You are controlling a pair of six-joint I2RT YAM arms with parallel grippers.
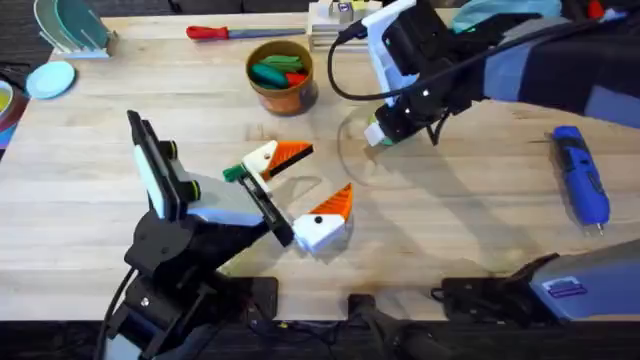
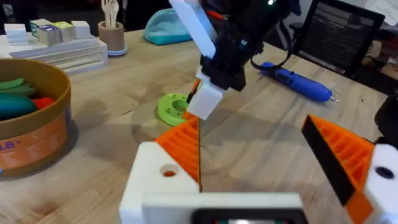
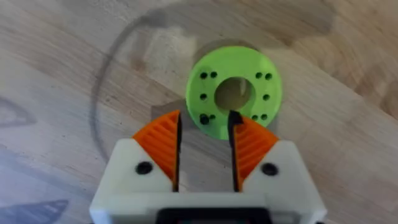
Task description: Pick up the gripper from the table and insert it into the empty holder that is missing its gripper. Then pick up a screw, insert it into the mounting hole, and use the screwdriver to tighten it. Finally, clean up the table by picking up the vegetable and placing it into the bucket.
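**Right pincer over the disc, after a screw**

Our right pincer (image 3: 208,155) hangs over the green disc (image 3: 205,93), pads (image 3: 161,140) a little apart at its near rim, likely to lift a screw. A dark sliver sits by 1 pad, but we cannot tell whether it is a screw. Our left pincer (image 2: 261,155) is held well above the table and spread wide, probably so the holder (image 2: 155,180) shows its mounting hole (image 2: 168,170); the orange gripper (image 2: 183,140) already sits in it. The screwdriver (image 1: 580,175) waits well apart. The bucket (image 1: 281,95) holds green and red pieces, partly hidden by its wall.
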